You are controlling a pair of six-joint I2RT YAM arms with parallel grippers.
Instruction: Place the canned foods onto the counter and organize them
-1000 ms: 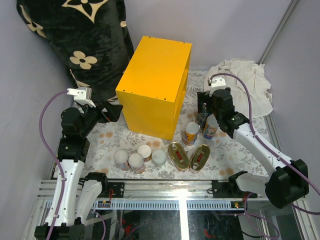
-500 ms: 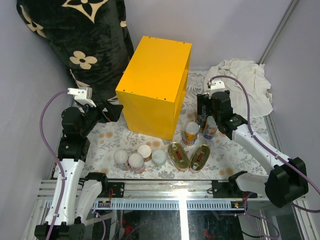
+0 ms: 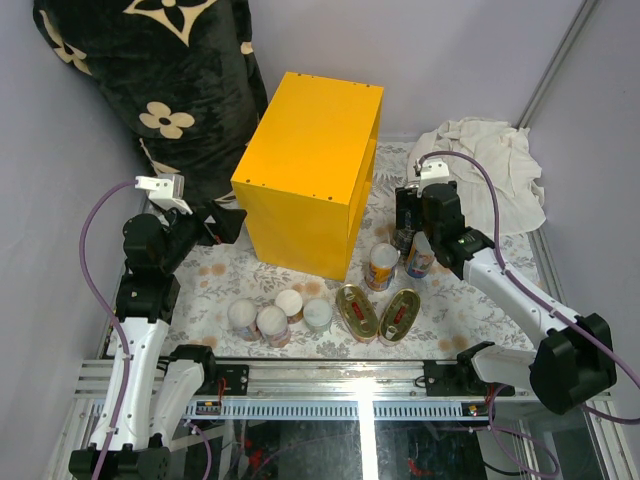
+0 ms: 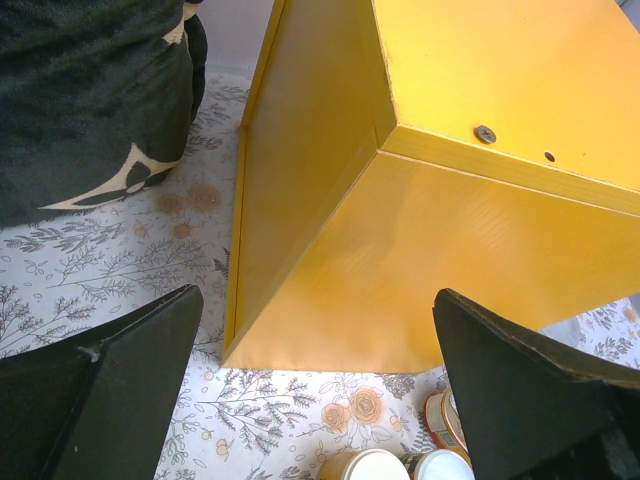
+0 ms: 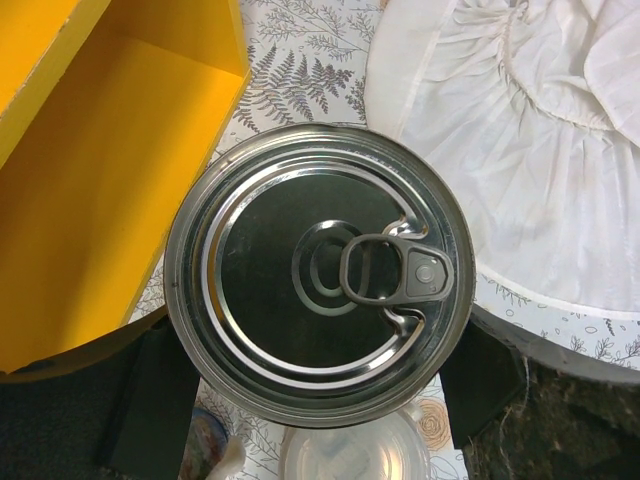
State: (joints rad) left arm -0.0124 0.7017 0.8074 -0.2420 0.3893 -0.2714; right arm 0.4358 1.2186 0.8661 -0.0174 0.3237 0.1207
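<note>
The yellow counter [image 3: 310,170] stands mid-table, its open face to the right. My right gripper [image 3: 406,228] is beside that opening, shut on a tall silver-topped can [image 5: 318,275]; its fingers [image 5: 150,400] press both sides. An orange-label can [image 3: 382,266] and a blue-labelled can [image 3: 420,257] stand just in front. Two oval gold tins [image 3: 356,310] and several white-lidded cans [image 3: 272,324] lie along the near edge. My left gripper [image 3: 225,225] is open and empty at the counter's closed left side [image 4: 450,230]. White lids [image 4: 365,466] show below its fingers [image 4: 110,390].
A black floral blanket [image 3: 150,90] is piled at the back left, close to my left gripper. A white cloth [image 3: 490,170] lies at the back right, behind the held can [image 5: 520,150]. The floral mat [image 3: 470,300] covers the table.
My right gripper has closed on the can. The left arm has not moved.
</note>
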